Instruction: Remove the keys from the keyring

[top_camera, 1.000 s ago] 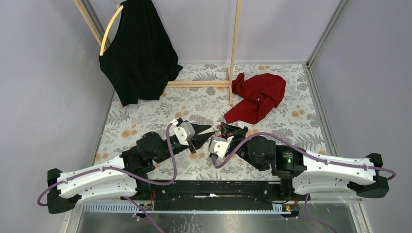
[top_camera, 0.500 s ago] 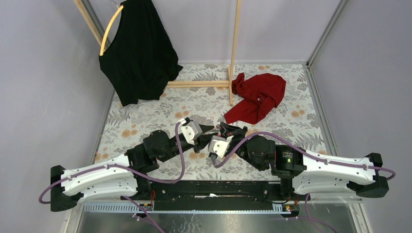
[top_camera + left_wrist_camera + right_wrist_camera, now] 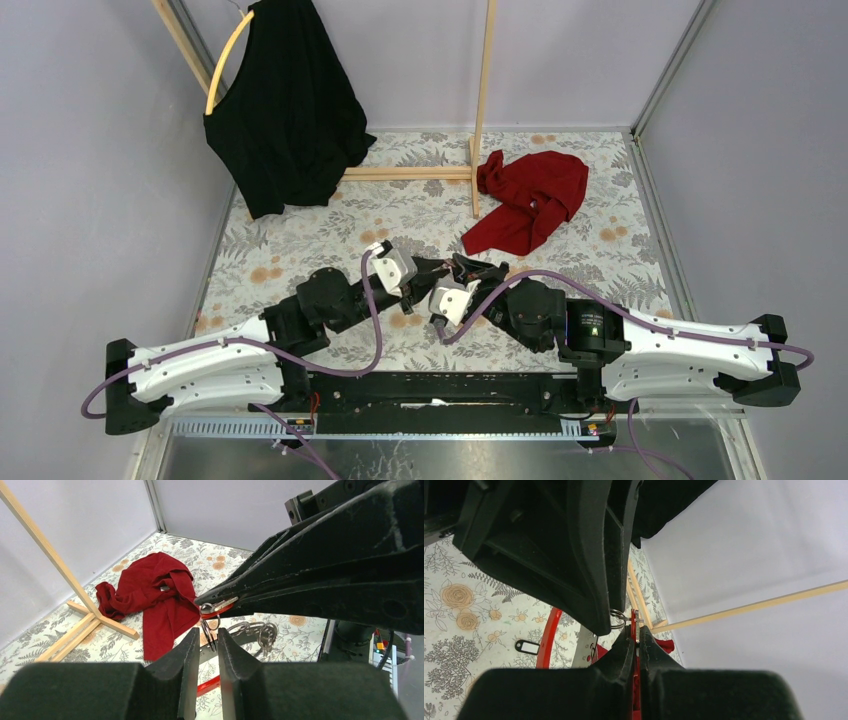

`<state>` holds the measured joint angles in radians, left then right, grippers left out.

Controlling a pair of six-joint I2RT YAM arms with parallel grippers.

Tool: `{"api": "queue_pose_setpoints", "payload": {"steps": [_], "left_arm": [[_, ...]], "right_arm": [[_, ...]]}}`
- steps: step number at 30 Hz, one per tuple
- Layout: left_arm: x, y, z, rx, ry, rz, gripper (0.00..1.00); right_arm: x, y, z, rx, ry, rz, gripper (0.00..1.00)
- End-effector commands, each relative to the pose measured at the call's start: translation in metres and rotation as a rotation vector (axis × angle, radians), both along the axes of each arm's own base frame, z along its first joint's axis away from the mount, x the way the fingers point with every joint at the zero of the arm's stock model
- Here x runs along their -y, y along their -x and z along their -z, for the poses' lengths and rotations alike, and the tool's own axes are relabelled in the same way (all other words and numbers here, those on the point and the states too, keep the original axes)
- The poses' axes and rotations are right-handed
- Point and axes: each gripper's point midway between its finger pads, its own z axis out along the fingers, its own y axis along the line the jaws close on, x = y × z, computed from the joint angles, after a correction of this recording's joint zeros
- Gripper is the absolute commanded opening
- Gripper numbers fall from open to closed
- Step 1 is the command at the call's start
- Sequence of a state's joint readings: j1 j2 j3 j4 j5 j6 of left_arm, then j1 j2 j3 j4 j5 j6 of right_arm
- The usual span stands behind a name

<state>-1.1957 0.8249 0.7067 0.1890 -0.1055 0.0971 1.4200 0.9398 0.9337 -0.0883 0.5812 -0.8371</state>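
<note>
Since a second ago the left gripper has pushed forward and to the right until its tips meet those of the right gripper, which has kept its place just on the near side of the red cloth, toward the arm bases. The right gripper's jaws are pressed fully together on the red-tagged key, a flat silver piece with a red edge held above the table, in front of the red cloth. From it a thin split ring hangs down into the narrow gap between the left gripper's fingers. They stand only slightly apart, and whether their pads press the ring cannot be told. A short chain of small rings trails off beside it, away from the red cloth. The keyring curves below the two grippers on the near side of the red cloth, its red section showing next to the pale strap. A black key tag with a white label appears to hang in the air beside that red section.
</note>
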Motion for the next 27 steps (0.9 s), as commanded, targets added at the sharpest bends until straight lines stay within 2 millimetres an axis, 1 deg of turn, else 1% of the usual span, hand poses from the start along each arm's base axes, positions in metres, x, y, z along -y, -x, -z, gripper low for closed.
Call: {"api": "queue_pose_setpoints", "payload": {"steps": [1, 3, 6, 10, 14, 17, 19, 22, 25, 27], "left_arm": [[-0.001, -0.002, -0.029, 0.031, 0.098, -0.01, 0.15], [0.0, -0.002, -0.024, 0.028, 0.085, -0.007, 0.0], [0.002, 0.001, -0.015, 0.015, 0.069, 0.009, 0.0], [-0.011, -0.002, -0.007, -0.042, 0.105, -0.044, 0.0], [-0.033, 0.002, -0.003, -0.063, 0.218, -0.066, 0.0], [-0.049, 0.006, -0.002, -0.077, 0.271, -0.082, 0.0], [-0.057, 0.009, -0.003, -0.089, 0.319, -0.08, 0.0], [-0.062, 0.009, -0.004, -0.096, 0.374, -0.083, 0.0], [-0.058, 0.007, -0.001, -0.109, 0.402, -0.084, 0.0], [-0.054, 0.007, 0.002, -0.121, 0.407, -0.078, 0.0]], "right_arm": [[-0.001, 0.004, -0.021, -0.014, -0.076, -0.011, 0.0], [0.001, 0.003, -0.019, -0.019, -0.079, 0.004, 0.0], [0.006, 0.0, -0.017, -0.027, -0.096, 0.04, 0.0], [0.014, -0.002, -0.015, -0.049, -0.147, 0.078, 0.0], [0.016, 0.0, 0.011, -0.109, -0.182, 0.101, 0.0], [0.019, -0.001, 0.02, -0.159, -0.219, 0.144, 0.0], [0.015, 0.001, 0.027, -0.19, -0.22, 0.136, 0.0], [0.004, 0.004, 0.037, -0.226, -0.195, 0.121, 0.0], [-0.002, 0.003, 0.045, -0.219, -0.17, 0.116, 0.0], [-0.002, 0.002, 0.049, -0.203, -0.149, 0.123, 0.0]]}}
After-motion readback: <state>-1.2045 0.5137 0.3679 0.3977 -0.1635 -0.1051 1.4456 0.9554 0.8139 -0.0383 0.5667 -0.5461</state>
